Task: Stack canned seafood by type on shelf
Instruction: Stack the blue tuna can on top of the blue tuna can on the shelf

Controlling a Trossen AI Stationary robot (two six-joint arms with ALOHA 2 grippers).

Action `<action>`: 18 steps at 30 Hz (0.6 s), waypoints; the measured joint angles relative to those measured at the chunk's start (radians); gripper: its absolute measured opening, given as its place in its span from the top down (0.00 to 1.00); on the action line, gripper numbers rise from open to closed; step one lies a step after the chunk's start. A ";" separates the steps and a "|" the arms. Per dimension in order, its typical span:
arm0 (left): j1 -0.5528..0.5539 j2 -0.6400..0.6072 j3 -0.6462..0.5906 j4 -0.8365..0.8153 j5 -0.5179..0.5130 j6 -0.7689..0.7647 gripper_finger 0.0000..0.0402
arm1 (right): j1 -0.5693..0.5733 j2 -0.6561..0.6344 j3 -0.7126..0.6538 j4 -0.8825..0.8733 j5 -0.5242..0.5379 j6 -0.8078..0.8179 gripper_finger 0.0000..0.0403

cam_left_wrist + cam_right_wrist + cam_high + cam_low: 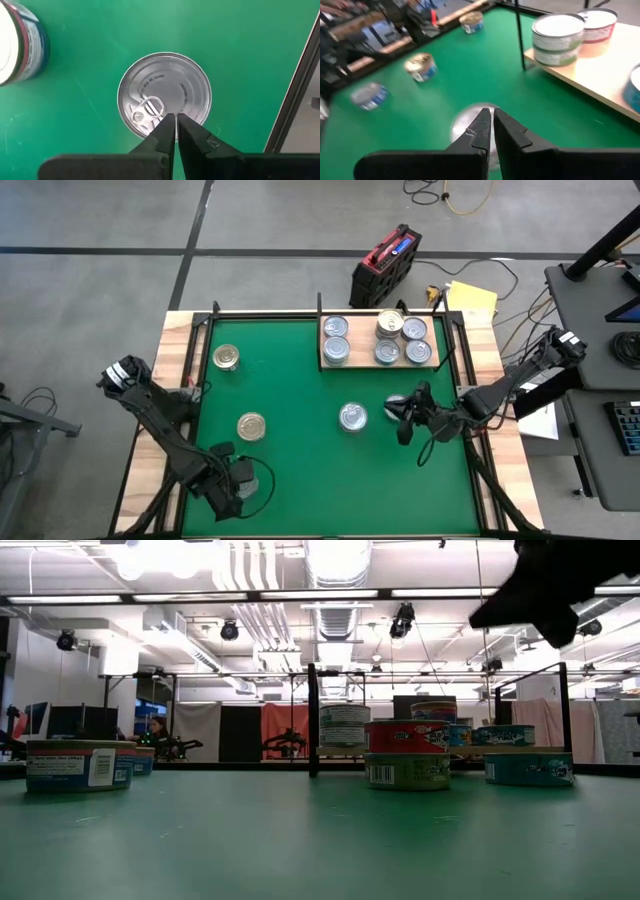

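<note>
The pale wooden shelf (pixel 380 363) lies at the mat's far right and carries several cans (pixel 390 325), some stacked. Loose cans stand on the green mat: two gold-lidded ones (pixel 226 357) (pixel 251 425) and two silver-lidded ones (pixel 352 417). Another silver-lidded can (pixel 165 100) stands upright near the front left. My left gripper (pixel 175 117) is shut and points down over its lid; no touch shows. My right gripper (pixel 491 117) is shut, raised above the mat beside a silver can (pixel 470 125), and holds nothing.
A black upright post (pixel 520 35) stands at the shelf's left end. The mat's black frame (pixel 295 90) runs close to the left gripper. A dark red case (pixel 385 262) sits on the floor beyond the table. Open green mat lies in the middle.
</note>
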 joint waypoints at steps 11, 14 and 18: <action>-0.063 0.062 -0.025 0.029 -0.080 0.035 1.00 | 0.073 0.035 0.141 0.009 0.002 -0.022 0.97; -0.063 0.065 -0.038 0.029 -0.101 0.035 1.00 | 0.087 0.035 0.167 0.004 0.001 -0.023 0.97; -0.063 0.065 -0.054 0.030 -0.127 0.035 1.00 | 0.092 0.035 0.176 -0.017 -0.005 -0.022 0.97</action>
